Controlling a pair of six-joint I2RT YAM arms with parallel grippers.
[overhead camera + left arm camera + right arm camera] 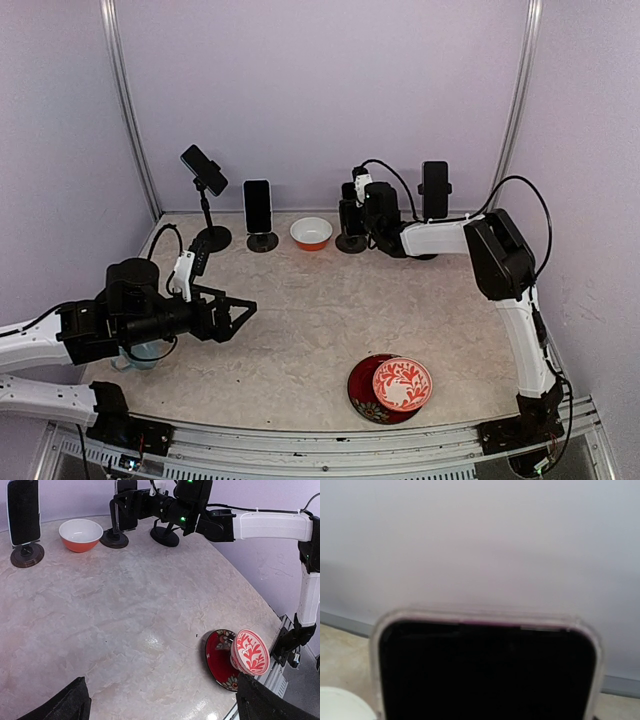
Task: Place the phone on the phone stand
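At lower left, the left arm is held well above the marbled worktop point(330, 320), left gripper point(244, 320) spread wide. The right arm stretches to upper centre, right gripper point(125, 505) straddling the black clear-cased phone point(485, 675) upright over the black round-based phone stand point(114, 539); I cannot tell whether it grips.

Nice and bright all over from the top camera, flat even light from above, barely any shadow on the worktop point(300, 330) apart from a soft dark smudge by the plate point(362, 388) near the front edge. Same brightness from the left wrist, but with a couple of shiny glare patches on the glossy stone toward the front edge and a bit of wide-angle stretch out at the corners. Right wrist totally out of focus, phone point(485, 675) way too close, just a mushy black slab with a smeared pale rim against a washed-out wall point(480, 540).
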